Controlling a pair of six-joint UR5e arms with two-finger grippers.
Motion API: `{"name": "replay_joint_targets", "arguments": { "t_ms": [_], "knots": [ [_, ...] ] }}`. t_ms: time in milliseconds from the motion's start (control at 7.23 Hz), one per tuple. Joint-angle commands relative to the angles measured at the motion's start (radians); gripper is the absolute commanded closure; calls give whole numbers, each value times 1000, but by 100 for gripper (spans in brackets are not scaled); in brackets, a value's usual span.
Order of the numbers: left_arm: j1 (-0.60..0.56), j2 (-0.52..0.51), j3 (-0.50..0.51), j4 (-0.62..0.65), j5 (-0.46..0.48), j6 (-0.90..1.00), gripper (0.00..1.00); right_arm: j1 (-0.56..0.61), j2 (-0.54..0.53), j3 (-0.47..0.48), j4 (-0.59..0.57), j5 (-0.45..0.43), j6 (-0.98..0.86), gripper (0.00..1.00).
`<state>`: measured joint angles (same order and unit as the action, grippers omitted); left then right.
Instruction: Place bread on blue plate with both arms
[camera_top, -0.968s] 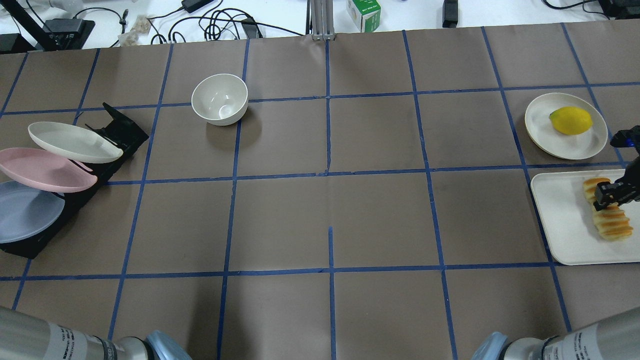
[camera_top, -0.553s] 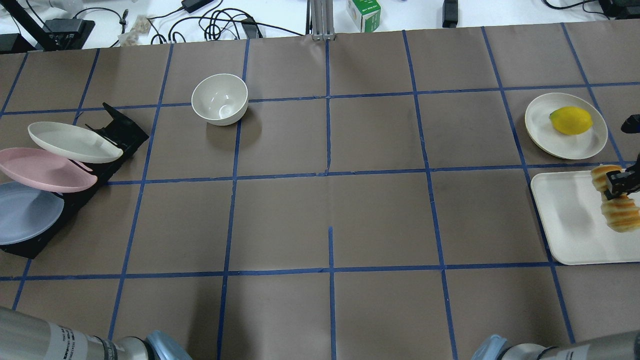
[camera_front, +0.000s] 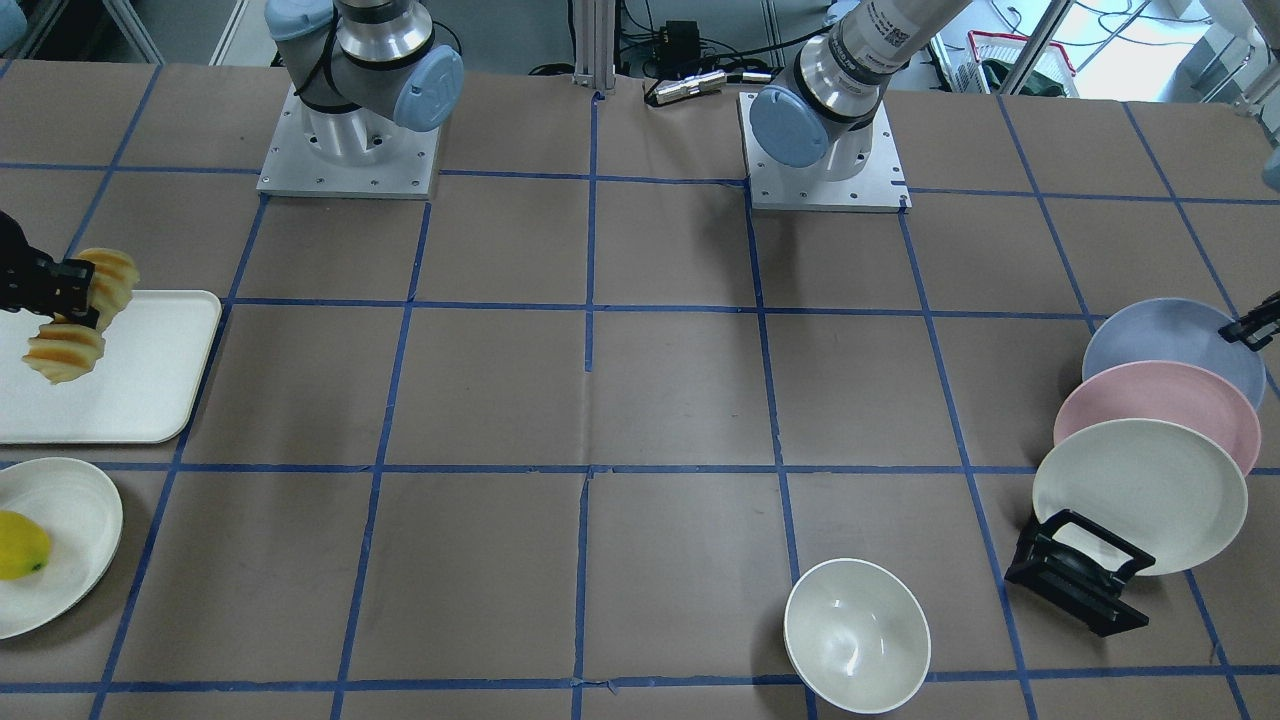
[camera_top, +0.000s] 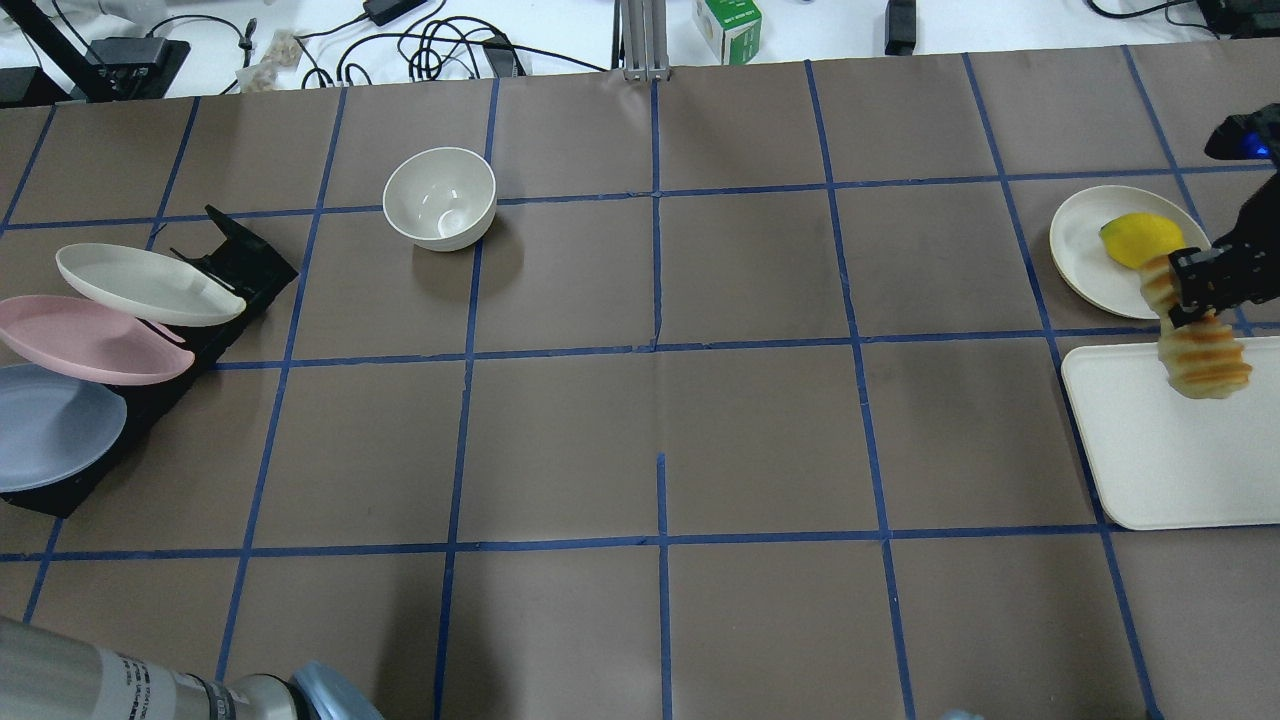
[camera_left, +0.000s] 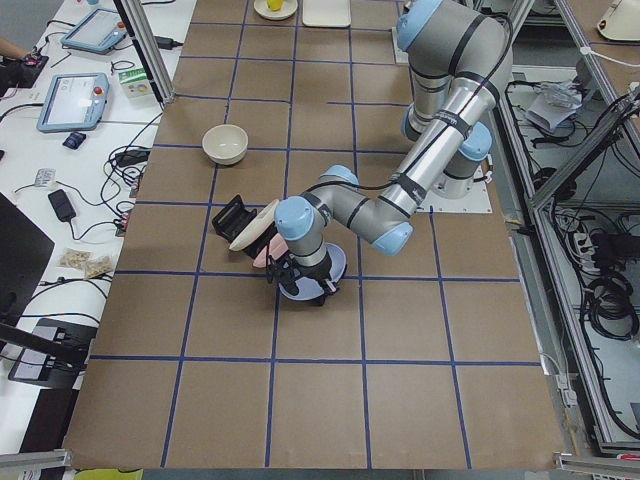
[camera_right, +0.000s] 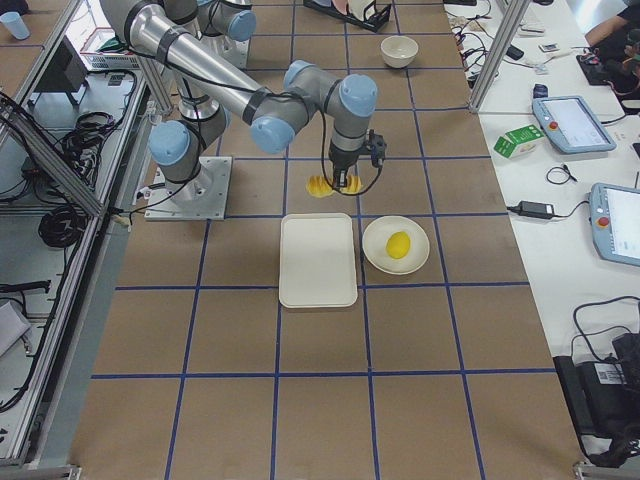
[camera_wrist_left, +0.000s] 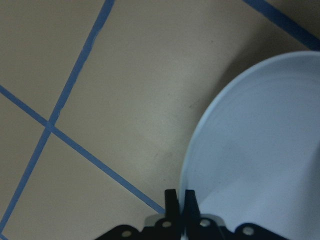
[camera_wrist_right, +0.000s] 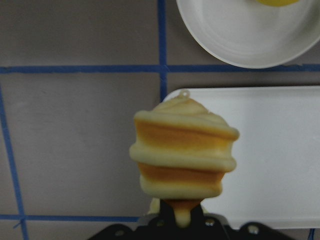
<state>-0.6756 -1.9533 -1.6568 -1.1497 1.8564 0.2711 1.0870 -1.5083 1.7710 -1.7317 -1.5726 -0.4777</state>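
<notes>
Overhead exterior: the right tool (camera_top: 1185, 290) pinches the bread (camera_top: 1205, 360) aloft over the white tray (camera_top: 1140, 450) at the worktop's (camera_top: 760, 430) right end. The blue plate (camera_top: 50, 425) sits far left, where the left tool (camera_wrist_left: 180, 197) seems clamped on its rim.

One camera looks down on my table (camera_top: 760, 440) from behind my shoulders; another faces me from across it, sharing the whole top. Two high end cameras look along it. My wrist cameras sit close: left on the blue plate (camera_wrist_left: 260, 140), right on the bread (camera_wrist_right: 182, 150).
</notes>
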Motion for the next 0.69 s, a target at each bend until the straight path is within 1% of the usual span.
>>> {"name": "replay_joint_targets", "arguments": {
  "t_ms": [0,138,277,415,553],
  "knots": [
    [1,55,18,-81,12,7,100,150,-4,-90,102,42,190,100],
    [-1,97,55,-182,45,7,100,169,-6,-91,134,46,194,100],
    [-2,135,90,-296,75,7,100,171,-7,-91,141,51,192,100],
    [-1,178,91,-379,76,7,100,175,-9,-88,142,51,192,100],
    [-7,229,80,-487,75,7,100,179,-16,-85,141,52,192,100]
  ]
}}
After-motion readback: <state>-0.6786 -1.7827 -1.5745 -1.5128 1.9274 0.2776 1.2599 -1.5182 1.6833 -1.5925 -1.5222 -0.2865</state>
